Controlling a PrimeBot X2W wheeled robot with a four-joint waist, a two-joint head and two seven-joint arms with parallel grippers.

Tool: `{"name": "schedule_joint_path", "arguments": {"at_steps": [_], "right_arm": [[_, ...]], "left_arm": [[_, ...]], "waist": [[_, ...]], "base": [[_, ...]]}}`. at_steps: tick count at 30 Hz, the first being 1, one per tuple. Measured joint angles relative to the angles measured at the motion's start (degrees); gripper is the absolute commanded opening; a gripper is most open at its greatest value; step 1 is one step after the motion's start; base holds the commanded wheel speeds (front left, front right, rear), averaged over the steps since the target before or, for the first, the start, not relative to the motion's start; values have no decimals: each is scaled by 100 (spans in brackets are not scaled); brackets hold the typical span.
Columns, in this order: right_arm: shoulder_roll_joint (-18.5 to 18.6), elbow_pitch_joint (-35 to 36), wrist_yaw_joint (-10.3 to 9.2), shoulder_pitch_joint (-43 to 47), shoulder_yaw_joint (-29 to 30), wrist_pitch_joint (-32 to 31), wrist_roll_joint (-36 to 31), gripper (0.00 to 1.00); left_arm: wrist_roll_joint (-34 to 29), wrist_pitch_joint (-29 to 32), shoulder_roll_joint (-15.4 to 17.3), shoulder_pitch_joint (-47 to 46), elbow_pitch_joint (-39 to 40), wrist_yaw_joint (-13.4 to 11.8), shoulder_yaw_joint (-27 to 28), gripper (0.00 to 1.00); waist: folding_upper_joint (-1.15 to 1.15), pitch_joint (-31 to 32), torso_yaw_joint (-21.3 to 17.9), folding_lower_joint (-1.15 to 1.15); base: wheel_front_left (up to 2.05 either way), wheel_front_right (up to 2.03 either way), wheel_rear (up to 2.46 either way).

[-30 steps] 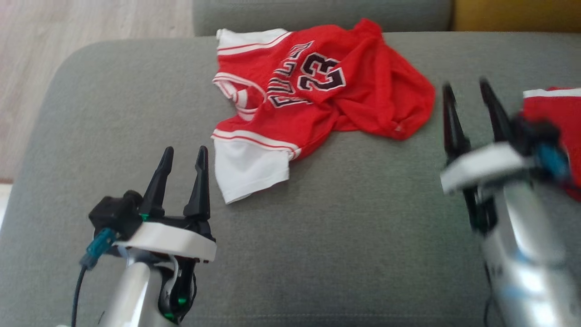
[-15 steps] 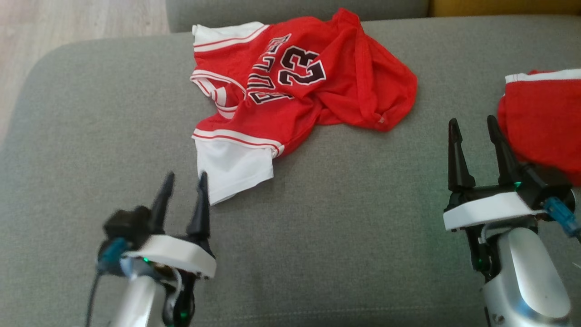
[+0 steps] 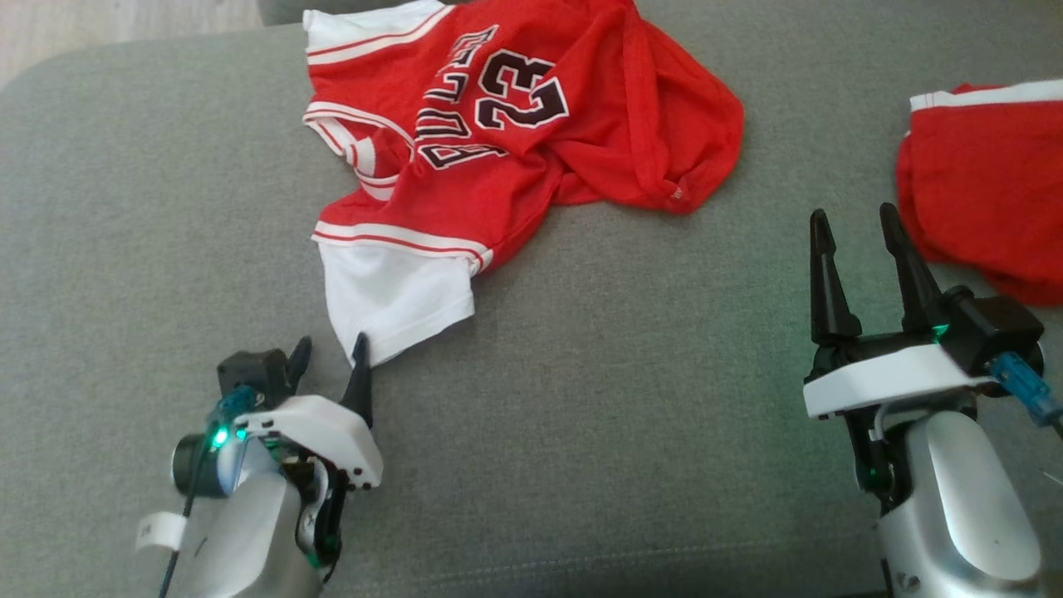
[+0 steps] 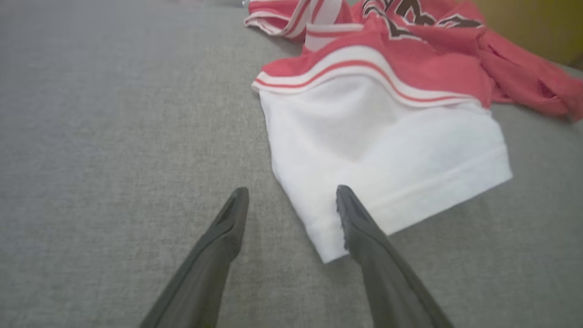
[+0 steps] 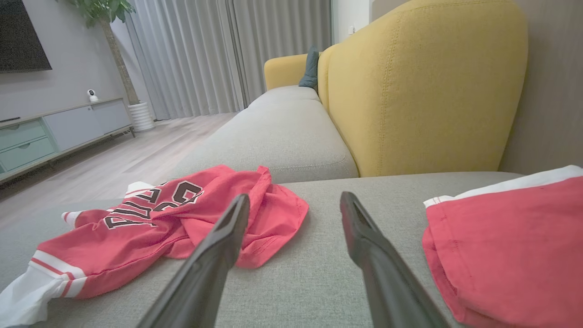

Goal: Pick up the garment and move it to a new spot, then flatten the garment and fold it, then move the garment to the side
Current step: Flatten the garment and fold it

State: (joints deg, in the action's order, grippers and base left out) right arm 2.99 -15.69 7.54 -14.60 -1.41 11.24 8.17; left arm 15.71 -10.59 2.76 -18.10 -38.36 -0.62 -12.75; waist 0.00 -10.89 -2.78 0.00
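A crumpled red mesh jersey with white sleeves and a black-and-white 23 point(image 3: 531, 141) is found bunched near the far edge of the grey fabric sofa seat point(image 3: 623, 399), left of the middle. Its print is turned sideways to the head view. It is judged unflattened and not yet picked up: folds are heaped at its right side, and 1 short white sleeve point(image 3: 390, 299) is splayed out toward the near edge. That sleeve is the nearest loose, flat-lying part, which is probably why the left claw is set there.

The left claw point(image 3: 332, 340) is tipped down at the sleeve's near corner. Its 2 dark fingers are spread wide. In the left wrist view 1 finger is seen over the white hem and the other over bare seat, so the corner is straddled. Nothing is pinched, and whether the cloth is touched cannot be told.

The right claw point(image 3: 854, 214) is held over the seat toward the right edge, well apart from the jersey, with its fingers likewise spread wide and empty. It is probably held ready for a second grip once the sleeve is lifted. Just beside it, a second red garment with a white band point(image 3: 988, 183) is seen lying at the right edge. A yellow upholstered backrest point(image 5: 423, 91) is seen beyond the seat in the right wrist view.
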Motion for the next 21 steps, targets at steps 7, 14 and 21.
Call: {"name": "schedule_joint_path", "arguments": {"at_steps": [7,14,21], "right_arm": [[-1,18,0,-2,-9,1,42,100],[-1,-1,0,-4,-13,0,43,100],[-1,-211,0,-91,-142,-146,-41,100]], "left_arm": [[-16,99,51,-361,-570,-136,4,100],[11,37,59,-526,-809,80,-101,0],[159,-232,-10,-583,-771,215,-187,0]], "waist": [[0,-98,-104,0],[0,-139,-113,0],[0,-110,65,0]], "base": [[0,0,0],[0,0,0],[0,0,0]]}}
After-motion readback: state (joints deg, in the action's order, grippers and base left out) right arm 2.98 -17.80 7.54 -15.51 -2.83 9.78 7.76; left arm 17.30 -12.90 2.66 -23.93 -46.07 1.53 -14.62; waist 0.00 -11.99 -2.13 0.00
